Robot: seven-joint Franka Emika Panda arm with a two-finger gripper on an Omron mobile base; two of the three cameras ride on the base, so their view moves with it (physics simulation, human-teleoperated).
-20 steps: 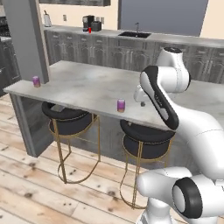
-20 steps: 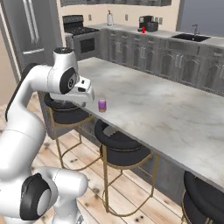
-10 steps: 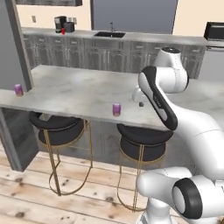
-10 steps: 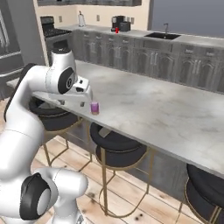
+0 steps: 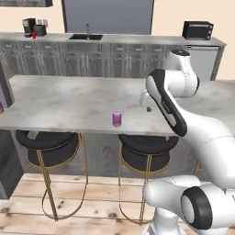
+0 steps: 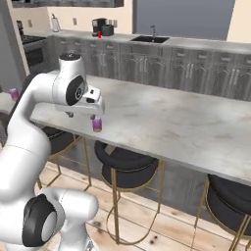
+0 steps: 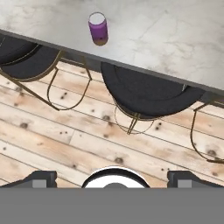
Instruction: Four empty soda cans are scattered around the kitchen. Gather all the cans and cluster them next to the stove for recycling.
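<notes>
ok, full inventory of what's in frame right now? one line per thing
purple can: 1, purple with silvery top, upright near the front edge of the island counter
second purple can: 1, purple, far end of the island, partly cut off
red can: 1, red, back counter beside the coffee machine
island counter: 1, pale marble
bar stools: at least 3, black seats on gold legs, under the island
sink: 1, dark, back counter
coffee machine: 1, black, back counter
microwave: 1, black, back counter
stove: 1, black, by the back counter
floor: light planks
pincer: 1, open, empty, over the floor, short of the near can
</notes>
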